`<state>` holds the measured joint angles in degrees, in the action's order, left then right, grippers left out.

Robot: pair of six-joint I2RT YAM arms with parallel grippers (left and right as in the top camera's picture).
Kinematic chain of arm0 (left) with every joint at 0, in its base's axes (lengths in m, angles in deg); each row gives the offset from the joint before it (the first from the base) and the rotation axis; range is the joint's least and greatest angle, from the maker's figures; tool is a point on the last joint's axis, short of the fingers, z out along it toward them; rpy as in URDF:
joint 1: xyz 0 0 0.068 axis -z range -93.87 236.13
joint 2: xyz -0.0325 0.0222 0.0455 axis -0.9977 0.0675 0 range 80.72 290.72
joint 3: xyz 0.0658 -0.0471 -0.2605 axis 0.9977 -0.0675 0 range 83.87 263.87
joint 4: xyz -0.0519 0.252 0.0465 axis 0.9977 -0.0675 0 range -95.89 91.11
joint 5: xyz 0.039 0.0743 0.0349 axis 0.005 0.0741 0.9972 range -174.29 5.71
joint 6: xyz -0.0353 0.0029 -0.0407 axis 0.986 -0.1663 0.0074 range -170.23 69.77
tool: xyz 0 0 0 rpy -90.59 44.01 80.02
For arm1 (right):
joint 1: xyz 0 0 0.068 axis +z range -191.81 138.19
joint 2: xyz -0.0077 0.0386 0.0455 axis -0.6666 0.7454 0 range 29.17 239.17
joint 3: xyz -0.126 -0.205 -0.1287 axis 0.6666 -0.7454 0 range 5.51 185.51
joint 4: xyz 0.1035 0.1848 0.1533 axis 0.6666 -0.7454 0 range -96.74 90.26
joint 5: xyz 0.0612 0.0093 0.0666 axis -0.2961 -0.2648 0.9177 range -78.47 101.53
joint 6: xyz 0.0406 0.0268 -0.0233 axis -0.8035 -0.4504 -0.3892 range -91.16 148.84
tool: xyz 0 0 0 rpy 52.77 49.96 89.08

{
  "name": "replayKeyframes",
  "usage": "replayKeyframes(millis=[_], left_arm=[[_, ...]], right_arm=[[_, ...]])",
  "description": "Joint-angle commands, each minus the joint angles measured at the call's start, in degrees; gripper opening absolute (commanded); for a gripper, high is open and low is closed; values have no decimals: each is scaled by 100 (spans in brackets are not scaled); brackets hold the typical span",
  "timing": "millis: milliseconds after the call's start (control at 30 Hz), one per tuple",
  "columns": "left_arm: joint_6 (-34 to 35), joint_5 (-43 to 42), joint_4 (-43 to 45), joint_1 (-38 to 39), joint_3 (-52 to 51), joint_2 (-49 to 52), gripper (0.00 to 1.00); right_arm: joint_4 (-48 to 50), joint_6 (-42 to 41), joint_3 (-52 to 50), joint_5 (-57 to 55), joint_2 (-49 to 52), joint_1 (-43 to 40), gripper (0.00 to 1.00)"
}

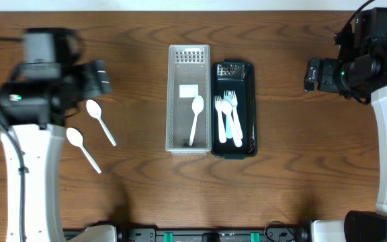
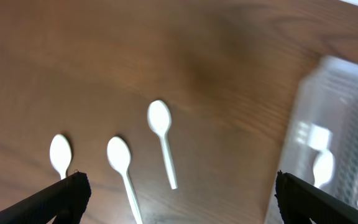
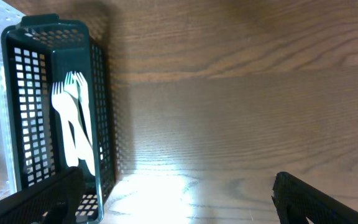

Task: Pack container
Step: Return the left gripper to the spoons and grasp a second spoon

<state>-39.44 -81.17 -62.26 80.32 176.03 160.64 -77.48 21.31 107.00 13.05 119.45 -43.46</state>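
The left gripper [image 2: 182,185] hangs above the wooden surface [image 1: 140,195] at the left side, its fingers [image 2: 55,200] spread wide apart with nothing between them; the left arm is blurred in the overhead view. Just below and beside that arm lie loose white spoons [image 1: 99,119], flat on the surface, bowls toward the far edge and handles slanting toward the near right; the overhead view shows two of them, while the left wrist view shows three in a row, near one another but not touching.

Well apart from these, at the middle of the surface, stands a clear container [image 1: 188,56], long and narrow; a single spoon [image 1: 195,117] lies inside it, bowl toward the far end, beside a small white label. Touching the clear container's right wall is a black basket [image 1: 234,69] with perforated sides; several forks [image 1: 228,117] lie in it, overlapping, tines toward the far end, white with one looking pale blue.

The right gripper [image 3: 178,180] sits at the far right, well apart from the black basket; its fingers [image 3: 319,200] stand apart and hold nothing, with bare surface beneath them.
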Motion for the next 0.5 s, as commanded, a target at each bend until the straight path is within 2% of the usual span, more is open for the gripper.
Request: replayKeyframes(millis=[0, 100, 267, 467], left_arm=[[177, -870, 120, -697, -503, 321, 98], [133, -1073, 376, -1012, -964, 651, 98], [131, -1134, 894, -1025, -1537, 1329, 98], [133, -1416, 1172, -1025, -1672, 2149, 98]], right_arm=[[0, 79, -26, 7, 28, -42, 99], [9, 81, -26, 46, 28, -42, 99], [11, 79, -26, 46, 28, -42, 99], [13, 79, -26, 46, 28, -42, 99]])
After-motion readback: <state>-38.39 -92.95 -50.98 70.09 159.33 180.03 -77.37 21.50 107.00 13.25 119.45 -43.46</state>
